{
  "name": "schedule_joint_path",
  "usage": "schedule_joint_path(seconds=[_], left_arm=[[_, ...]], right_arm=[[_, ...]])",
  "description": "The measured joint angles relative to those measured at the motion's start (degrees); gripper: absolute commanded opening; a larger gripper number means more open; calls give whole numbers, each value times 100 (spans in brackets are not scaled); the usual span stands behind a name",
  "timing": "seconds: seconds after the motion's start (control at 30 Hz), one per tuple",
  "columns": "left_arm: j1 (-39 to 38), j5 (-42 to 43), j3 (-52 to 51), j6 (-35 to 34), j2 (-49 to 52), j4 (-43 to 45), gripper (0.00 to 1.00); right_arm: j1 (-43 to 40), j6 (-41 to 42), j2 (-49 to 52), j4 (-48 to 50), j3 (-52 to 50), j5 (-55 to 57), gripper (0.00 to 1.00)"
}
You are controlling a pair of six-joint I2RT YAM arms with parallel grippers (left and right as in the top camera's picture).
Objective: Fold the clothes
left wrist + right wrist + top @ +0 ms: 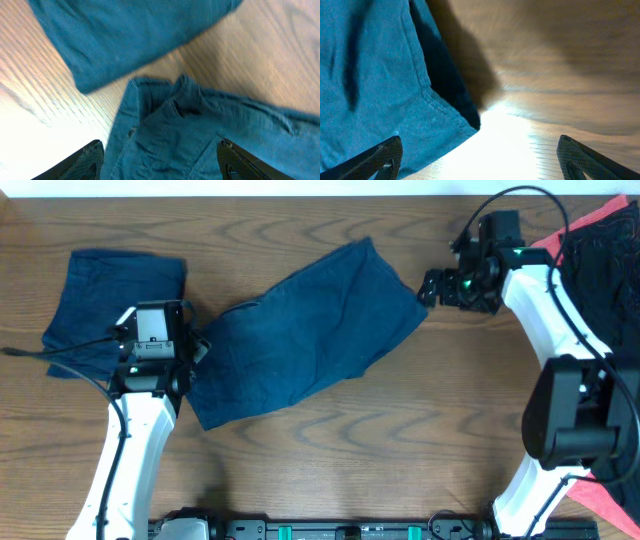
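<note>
Item 1. Left claw [160, 145]: spread wide, one finger [85, 160] on each side of the frame, pinching nothing. Between them lies the rumpled waistband end of the navy shorts [200, 130]. In the overhead view this claw [195, 348] sits at the left edge of the shorts.

Item 2. Right claw [479, 140]: spread wide, holding nothing. The hemmed corner of the navy shorts [385, 85] reaches in from the left, casting a dark shadow on the wood. Overhead, the claw [432, 287] stands just beside the right corner of the shorts.

Item 3. Navy shorts [310, 330]: laid open, slanting across the middle of the desk [330, 450], between the two claws.

Item 4. Folded navy garment [100, 295]: flat at the far left of the desk, partly hidden by the left arm; its near corner [125, 40] lies just beyond the waistband, with bare wood between.

Item 5. Black garment [610, 290]: at the right edge, behind the right arm.

Item 6. Coral-red garment [600, 225]: upper right corner, beside the black one.
</note>
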Motion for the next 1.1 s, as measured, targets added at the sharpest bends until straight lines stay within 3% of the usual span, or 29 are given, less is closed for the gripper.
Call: schedule_joint_path(seconds=[0.2,0.43,0.6,0.73,0.8,0.83,0.97,1.1], left_arm=[[0,278,0,33,551,280,70],[-4,385,7,107,1408,1419,71],[-4,396,7,131,2059,1766,70],[-4,389,7,144,2487,1805,70],[-4,387,7,146,2614,1773,70],[-7,385,11,149,2645,1751,70],[-7,387,81,149,2645,1482,71],[-11,413,116,173,2645,1272,71]], right_arm=[[87,-26,483,-103,0,-358,89],[369,44,793,153,0,-656,83],[597,164,894,197,0,-654,62],[682,369,894,367,0,-428,27],[684,479,894,479,0,-350,5],[684,509,894,520,0,-326,1],[684,595,894,507,0,-177,1],[669,831,894,-68,-4,376,1]])
